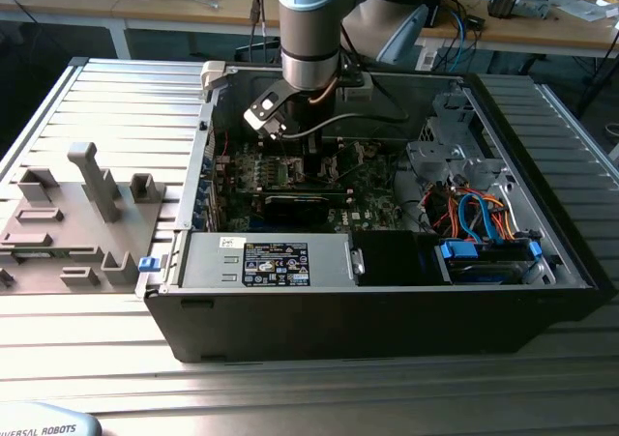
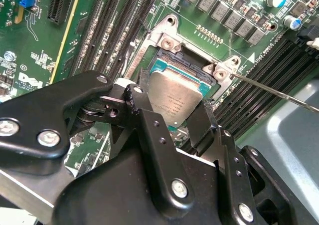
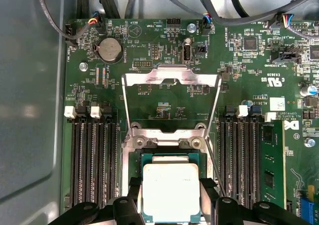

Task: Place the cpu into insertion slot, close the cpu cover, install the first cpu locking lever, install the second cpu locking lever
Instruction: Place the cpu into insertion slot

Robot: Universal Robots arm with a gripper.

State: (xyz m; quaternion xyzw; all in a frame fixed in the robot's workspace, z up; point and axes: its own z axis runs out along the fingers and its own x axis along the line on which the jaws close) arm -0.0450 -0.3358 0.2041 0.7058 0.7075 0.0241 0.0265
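Black gripper [image 2: 172, 105] clamped on flat square silver-grey cpu [image 3: 171, 192], seemingly above socket [image 2: 174, 60], thin metal cpu cover [image 3: 171, 76] open.

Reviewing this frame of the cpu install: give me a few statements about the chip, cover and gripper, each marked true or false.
1. The cpu cover is closed over the chip. False: it stands swung open, and bare motherboard shows through its window.
2. The gripper has its fingers on two opposite sides of the cpu. True.
3. The cpu lies on the grey fixture plate outside the case. False: it is at the socket on the motherboard.
4. The arm reaches down into the open computer case. True.
5. A round coin-cell battery sits on the motherboard. True.
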